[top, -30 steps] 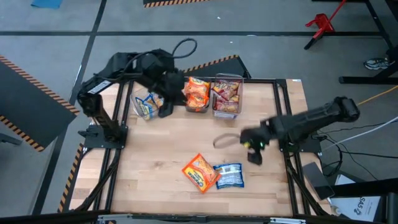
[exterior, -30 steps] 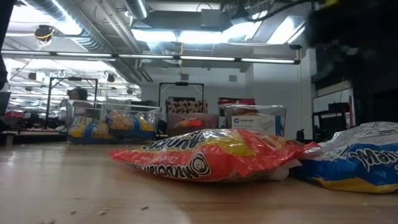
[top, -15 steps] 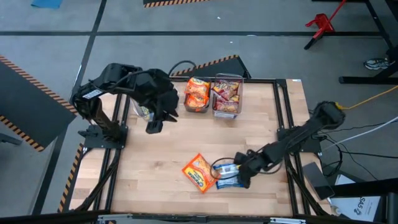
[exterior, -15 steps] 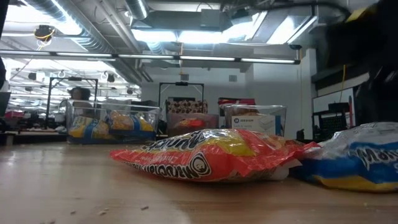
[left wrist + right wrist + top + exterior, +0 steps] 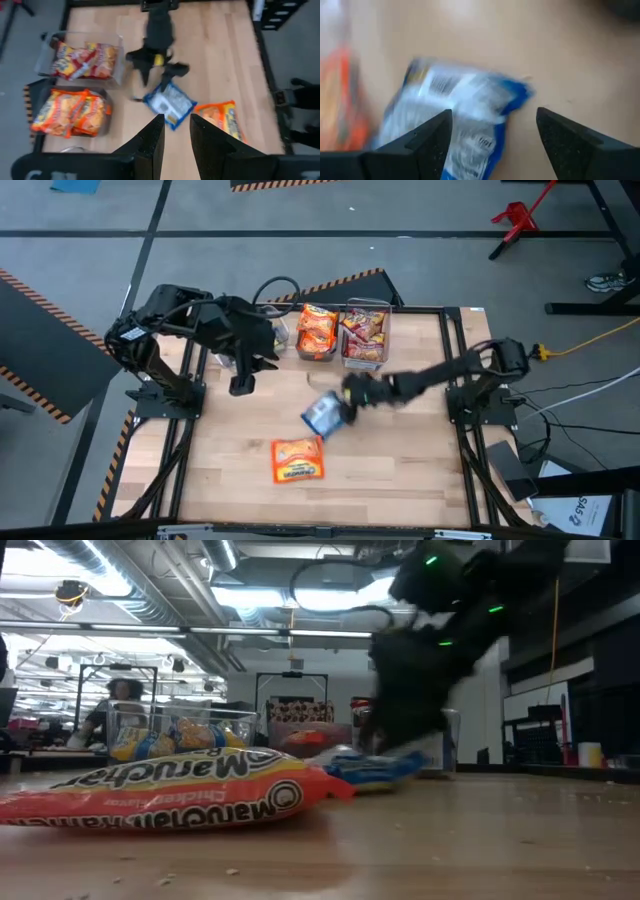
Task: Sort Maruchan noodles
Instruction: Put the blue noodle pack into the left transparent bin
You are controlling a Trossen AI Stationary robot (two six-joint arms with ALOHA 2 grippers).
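A blue-and-silver Maruchan packet (image 5: 322,415) lies on the wooden table near its middle. My right gripper (image 5: 492,145) stands open over its far right end, one finger on each side of that end. An orange packet (image 5: 297,460) lies flat nearer the front edge. My left gripper (image 5: 242,387) hangs high over the table's left part, in front of the bins, fingers a little apart with nothing between them (image 5: 177,145). More noodles fill the clear bins: orange ones (image 5: 317,330) and red-and-silver ones (image 5: 363,335). My right gripper comes at the blue packet slanting down from the table's right. Its fingers (image 5: 420,145) straddle the packet's corner (image 5: 485,100). The picture is blurred, and I cannot tell whether a finger touches the packet.
Three clear bins stand in a row at the table's far edge; the left one, with blue-and-yellow packets (image 5: 170,740), is mostly hidden under my left arm in the high view. A person (image 5: 120,700) sits in the room behind. Bare wood (image 5: 420,470) lies at the near right.
My right gripper swung down to the blue packet at the near right, then went toward the table's middle. The blue packet has slid away from the orange one toward the far left. The orange packet has turned and shifted left. My left gripper drew back from the bins toward the near edge.
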